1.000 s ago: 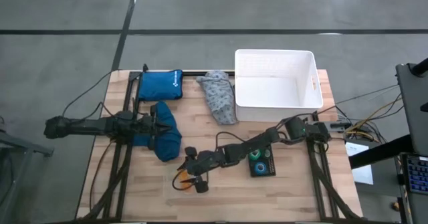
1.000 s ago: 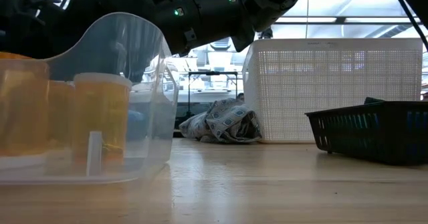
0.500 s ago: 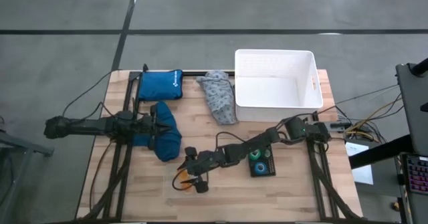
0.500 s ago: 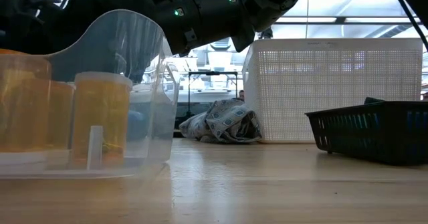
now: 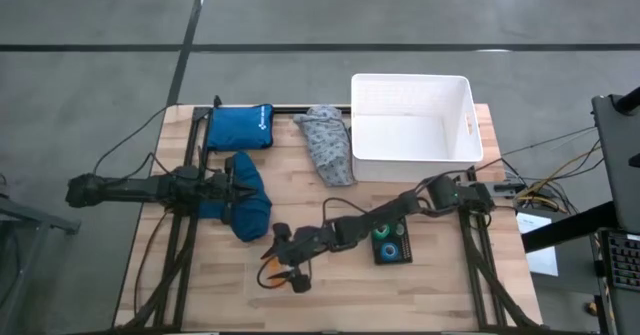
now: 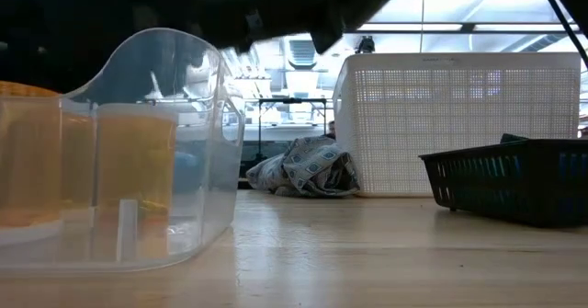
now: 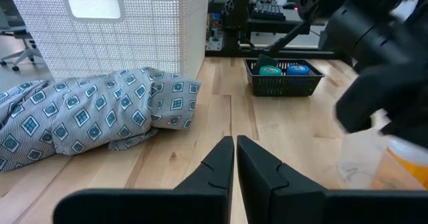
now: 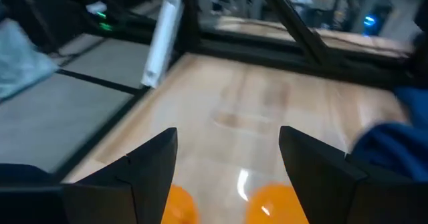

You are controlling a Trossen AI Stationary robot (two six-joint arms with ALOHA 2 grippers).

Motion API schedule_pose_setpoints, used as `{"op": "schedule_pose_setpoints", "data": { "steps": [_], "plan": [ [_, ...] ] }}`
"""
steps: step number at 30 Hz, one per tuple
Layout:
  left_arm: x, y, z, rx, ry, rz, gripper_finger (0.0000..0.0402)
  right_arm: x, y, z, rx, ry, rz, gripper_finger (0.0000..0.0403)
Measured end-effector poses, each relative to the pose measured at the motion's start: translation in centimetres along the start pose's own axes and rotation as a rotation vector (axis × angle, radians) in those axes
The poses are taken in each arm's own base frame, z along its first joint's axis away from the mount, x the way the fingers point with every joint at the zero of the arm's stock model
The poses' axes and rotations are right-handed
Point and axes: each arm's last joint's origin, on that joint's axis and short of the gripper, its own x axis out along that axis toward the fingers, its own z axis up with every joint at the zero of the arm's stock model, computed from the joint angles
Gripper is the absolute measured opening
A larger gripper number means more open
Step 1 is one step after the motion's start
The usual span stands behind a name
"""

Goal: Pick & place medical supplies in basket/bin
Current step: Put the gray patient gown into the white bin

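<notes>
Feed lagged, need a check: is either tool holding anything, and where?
Nothing held. The right tool is open above the orange vials; the left tool is shut, empty.

Two slim, dark, jointed arms, matte black throughout. Left gripper point(image 7: 235, 158) with smooth, wedge-shaped black fingers tapering to narrow tips. Right gripper point(image 8: 227, 158) with broad, angular black fingers. Small green indicator lights glowing on the dark housing in the low view.

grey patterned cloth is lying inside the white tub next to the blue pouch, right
Not quite. In the high view the grey patterned cloth lies on the table, outside the white tub and against its side, with the blue pouch on its other side.
</notes>
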Motion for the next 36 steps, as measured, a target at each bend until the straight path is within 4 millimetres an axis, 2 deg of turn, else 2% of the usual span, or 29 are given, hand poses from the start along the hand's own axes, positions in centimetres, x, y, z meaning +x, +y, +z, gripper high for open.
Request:
{"op": "schedule_pose_setpoints", "data": {
  "steps": [3, 7, 11, 19, 25, 28, 32, 36],
  "plan": [
    [0.0, 0.0, 0.0, 0.000, 0.001, 0.000, 0.0026, -0.3, 0.2, 1.0, -0.010, -0.015, 0.053, 0.0252],
    [0.0, 0.0, 0.0, 0.000, 0.000, 0.000, 0.0026, -1.3, 0.1, 2.0, -0.077, 0.051, 0.052, 0.0247],
    [0.0, 0.0, 0.0, 0.000, 0.000, 0.000, 0.0026, -3.3, -1.2, 3.2, -0.059, 0.123, 0.027, 0.0246],
    [0.0, 0.0, 0.0, 0.003, 0.000, 0.000, 0.0026, -6.5, -3.7, 4.6, 0.000, 0.058, 0.007, 0.0246],
    [0.0, 0.0, 0.0, 0.003, 0.000, 0.000, 0.0026, -10.1, -5.3, 4.0, 0.072, -0.063, -0.051, 0.0246],
    [0.0, 0.0, 0.0, 0.003, 0.000, 0.000, 0.0026, -11.9, -5.1, 3.1, 0.084, -0.091, -0.143, 0.0246],
    [0.0, 0.0, 0.0, 0.003, -0.001, 0.000, 0.0026, -13.9, -4.2, 1.7, 0.062, -0.069, -0.353, 0.0246],
    [0.0, 0.0, 0.0, 0.003, 0.000, 0.000, 0.0026, -15.1, -3.3, 0.6, 0.072, -0.047, -0.485, 0.0246]
  ]
}}
